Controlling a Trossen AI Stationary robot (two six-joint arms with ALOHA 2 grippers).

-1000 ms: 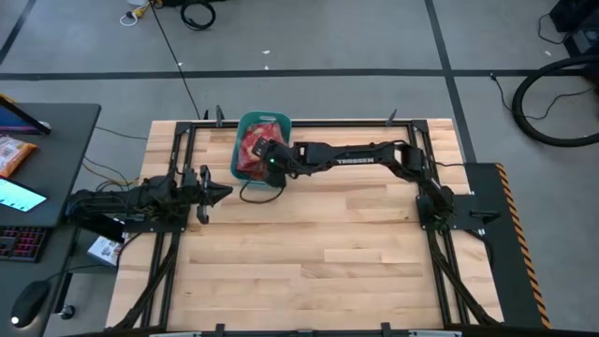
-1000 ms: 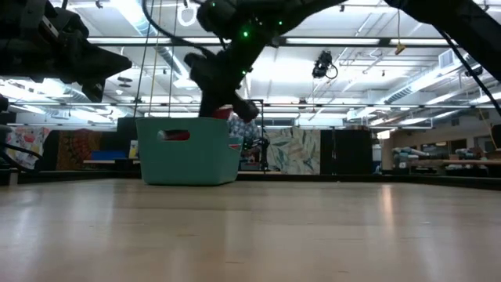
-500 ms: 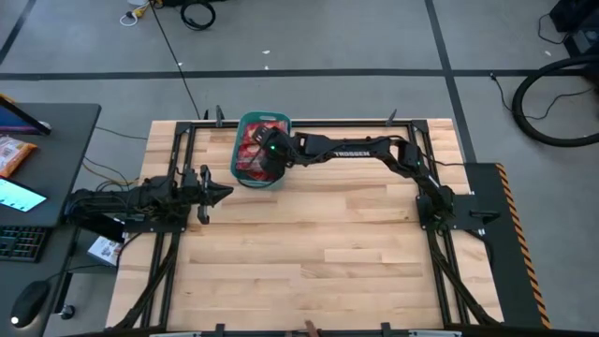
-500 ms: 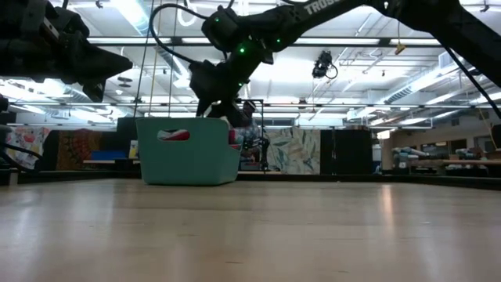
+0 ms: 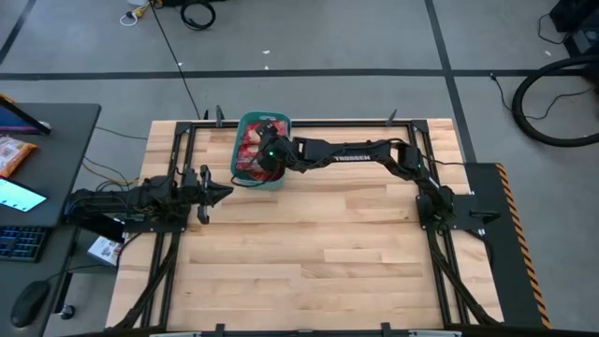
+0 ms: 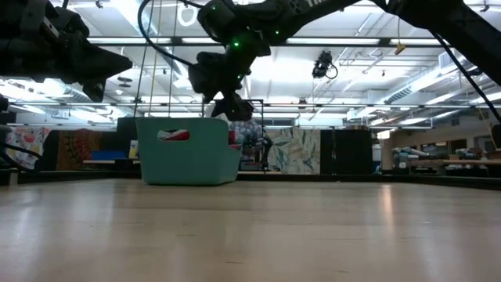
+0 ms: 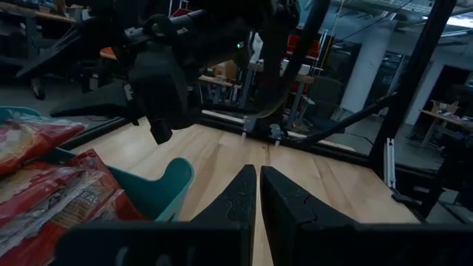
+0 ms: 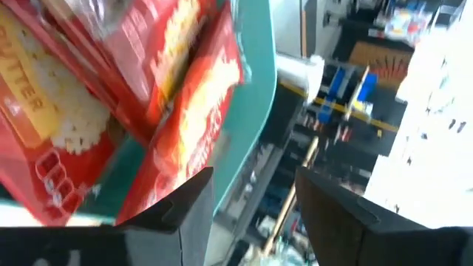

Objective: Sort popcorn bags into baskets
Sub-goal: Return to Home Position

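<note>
The teal basket (image 5: 241,122) stands at the table's far edge, left of centre, and holds several red popcorn bags (image 8: 111,89) lying flat and overlapping. My right gripper (image 5: 266,155) hangs open just above the basket's far right part, fingers pointing nearer level than down with nothing between them (image 8: 255,199). In the low view it (image 6: 227,100) is clear above the basket's rim (image 6: 188,120). My left gripper (image 5: 223,192) waits shut at the table's left side, pointing at the basket (image 7: 166,181), with its fingertips (image 7: 257,181) closed together.
Black frame rails (image 5: 309,122) run round the tabletop. A grey desk (image 5: 47,187) with a keyboard and an orange-and-white packet (image 5: 14,154) stands left of the table. Bare wood (image 5: 318,253) stretches across the middle and near half.
My right gripper has moved from the basket's near edge toward the far edge, over the basket, dipped, then risen a little, and has opened. The red bag it carried has left its fingers and lies in the basket with the others.
</note>
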